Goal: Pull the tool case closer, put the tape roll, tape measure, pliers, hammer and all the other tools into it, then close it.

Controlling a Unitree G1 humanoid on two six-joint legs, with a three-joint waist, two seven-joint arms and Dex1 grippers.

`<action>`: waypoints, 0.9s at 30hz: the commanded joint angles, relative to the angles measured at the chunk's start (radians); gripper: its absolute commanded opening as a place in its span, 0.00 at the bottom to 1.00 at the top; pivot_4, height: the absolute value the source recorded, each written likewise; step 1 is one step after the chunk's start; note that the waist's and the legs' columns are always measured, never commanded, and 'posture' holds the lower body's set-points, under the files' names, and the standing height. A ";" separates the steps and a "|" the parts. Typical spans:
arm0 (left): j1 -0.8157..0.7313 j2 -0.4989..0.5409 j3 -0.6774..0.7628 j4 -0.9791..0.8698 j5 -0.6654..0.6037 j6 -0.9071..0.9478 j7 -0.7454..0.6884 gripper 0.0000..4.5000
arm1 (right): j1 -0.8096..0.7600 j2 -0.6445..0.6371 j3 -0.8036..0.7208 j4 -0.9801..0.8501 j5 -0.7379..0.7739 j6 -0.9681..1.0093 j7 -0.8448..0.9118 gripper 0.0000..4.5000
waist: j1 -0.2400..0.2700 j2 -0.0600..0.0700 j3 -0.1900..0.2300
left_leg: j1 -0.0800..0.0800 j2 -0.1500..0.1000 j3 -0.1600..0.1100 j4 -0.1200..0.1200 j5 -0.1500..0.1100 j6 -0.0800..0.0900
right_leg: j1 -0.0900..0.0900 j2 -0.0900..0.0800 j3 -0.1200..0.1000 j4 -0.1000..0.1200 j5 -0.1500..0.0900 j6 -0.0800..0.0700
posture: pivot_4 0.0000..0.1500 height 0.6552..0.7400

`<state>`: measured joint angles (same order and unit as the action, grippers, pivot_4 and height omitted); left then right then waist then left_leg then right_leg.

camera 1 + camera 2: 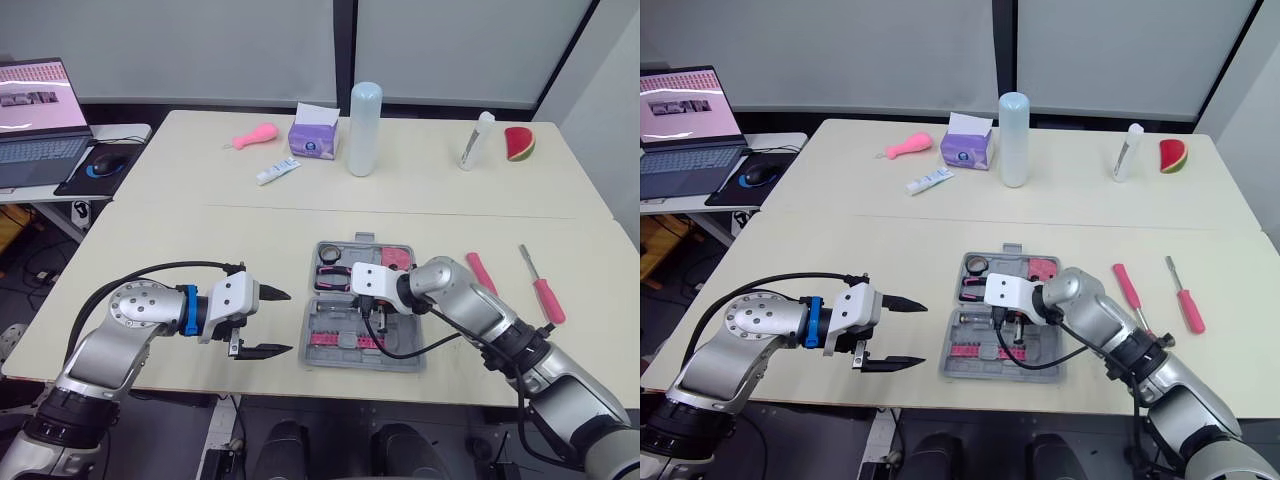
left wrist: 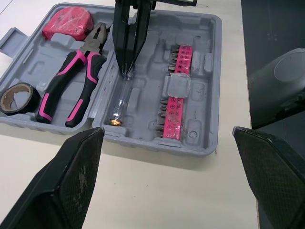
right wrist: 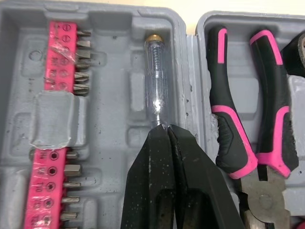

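The tool case [image 2: 157, 145] lies open at the near middle of the surface [image 1: 200, 250]. Its far half holds the tape roll [image 2: 16, 98], pliers [image 2: 76, 81] and tape measure [image 2: 66, 24]. Its near half holds the bit strip [image 2: 175, 102] and tester [image 3: 157, 90]. A screwdriver [image 1: 545, 290] lies to its right, and a bottle [image 1: 364, 128] stands behind.

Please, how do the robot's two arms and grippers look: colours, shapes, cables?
Both arms are rounded silver metal; the left arm has a blue wrist ring. Each ends in a white block carrying two pointed black fingers: the left gripper and the right gripper. A black cable loops beside each wrist.
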<state>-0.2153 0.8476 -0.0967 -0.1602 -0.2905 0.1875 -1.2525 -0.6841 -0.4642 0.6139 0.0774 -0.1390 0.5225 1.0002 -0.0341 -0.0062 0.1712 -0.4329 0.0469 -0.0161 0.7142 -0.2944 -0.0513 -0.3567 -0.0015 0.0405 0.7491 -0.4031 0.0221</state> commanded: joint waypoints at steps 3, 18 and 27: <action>0.007 -0.003 0.013 -0.029 -0.006 -0.008 0.012 1.00 | 0.009 0.000 0.000 -0.011 -0.022 -0.026 0.010 0.00 | 0.001 0.000 0.000 | 0.000 0.000 0.000 0.000 0.000 0.000 | 0.000 0.000 0.000 0.000 0.000 0.000 | 1.00 0.44; 0.071 -0.117 0.234 0.098 -0.086 -0.041 0.197 1.00 | 0.291 -0.096 -0.576 -0.545 0.227 0.121 -0.133 0.00 | 0.009 -0.001 0.000 | 0.000 -0.001 -0.002 0.000 0.000 0.000 | 0.002 -0.001 -0.002 -0.001 0.000 0.000 | 1.00 0.44; 0.185 -0.186 0.416 0.193 -0.103 -0.048 0.365 1.00 | 0.750 -0.102 -1.071 -0.709 0.283 0.064 -0.273 0.00 | 0.003 -0.001 0.000 | 0.000 0.000 -0.002 -0.002 0.000 0.000 | 0.004 -0.001 -0.001 -0.005 0.000 0.000 | 1.00 0.44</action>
<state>-0.0341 0.6672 0.2788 0.0374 -0.3774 0.1486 -0.9131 0.0566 -0.5715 -0.3907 -0.5835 0.1217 0.6188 0.7554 -0.0311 -0.0075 0.1708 -0.4326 0.0465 -0.0168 0.7121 -0.2945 -0.0511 -0.3523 -0.0021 0.0403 0.7442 -0.4032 0.0222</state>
